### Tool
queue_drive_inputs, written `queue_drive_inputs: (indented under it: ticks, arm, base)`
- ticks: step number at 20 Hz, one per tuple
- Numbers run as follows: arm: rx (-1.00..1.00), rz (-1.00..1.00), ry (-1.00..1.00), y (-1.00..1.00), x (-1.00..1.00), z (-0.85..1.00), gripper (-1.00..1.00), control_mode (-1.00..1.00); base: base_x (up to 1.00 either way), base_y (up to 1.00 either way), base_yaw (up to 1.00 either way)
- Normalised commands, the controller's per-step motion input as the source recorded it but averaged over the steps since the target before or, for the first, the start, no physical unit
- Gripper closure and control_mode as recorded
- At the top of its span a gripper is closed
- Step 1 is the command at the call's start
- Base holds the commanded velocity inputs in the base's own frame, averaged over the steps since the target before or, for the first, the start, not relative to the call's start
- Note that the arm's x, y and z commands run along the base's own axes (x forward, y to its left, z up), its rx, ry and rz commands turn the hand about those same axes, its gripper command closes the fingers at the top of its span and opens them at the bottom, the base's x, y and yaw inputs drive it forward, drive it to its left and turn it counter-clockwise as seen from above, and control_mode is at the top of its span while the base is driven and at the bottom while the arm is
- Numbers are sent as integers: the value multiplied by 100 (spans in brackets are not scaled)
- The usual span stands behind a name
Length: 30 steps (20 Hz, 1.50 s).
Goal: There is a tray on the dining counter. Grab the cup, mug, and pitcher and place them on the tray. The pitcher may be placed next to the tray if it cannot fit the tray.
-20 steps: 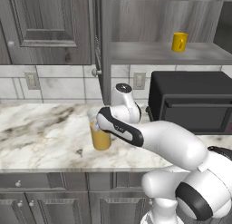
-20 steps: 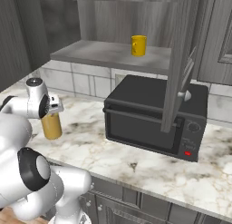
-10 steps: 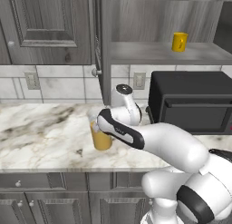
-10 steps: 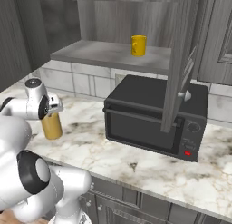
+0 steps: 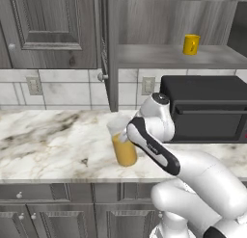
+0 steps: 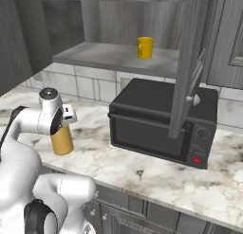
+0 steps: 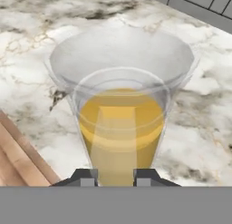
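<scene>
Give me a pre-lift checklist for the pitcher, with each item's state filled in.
1. Jaws closed on the clear glass pitcher with orange liquid: ok, the gripper has a fingertip on each side of it in the hand view.
2. Pitcher upright on the veined marble worktop: ok.
3. Liquid below the rim: ok, it fills only the lower part.
4. Black microwave apart from the pitcher: ok.
5. Open grey cabinet door above the lift path: cannot tell whether it clears.
6. Grip firm enough not to slip: cannot tell.
</scene>
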Motion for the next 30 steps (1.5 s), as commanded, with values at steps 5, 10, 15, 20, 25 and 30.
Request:
queue_drive_inputs:
  ticks: [5, 10, 15, 20, 25, 30]
  arm:
    - [5, -4, 0, -39, -14, 18, 100, -100]
    - [3, -8, 0, -24, 0, 24, 100, -100]
    - [1, -15, 0, -16, 0, 36, 100, -100]
    - [0, -19, 0, -8, 0, 17, 100, -100]
    - [0, -18, 0, -4, 0, 27, 100, -100]
    - [3, -15, 0, -24, 0, 30, 100, -100]
  base:
    - [0, 0, 0]
    - [0, 0, 0]
    - [0, 0, 0]
    - [0, 0, 0]
    - [0, 0, 0]
    - [0, 0, 0]
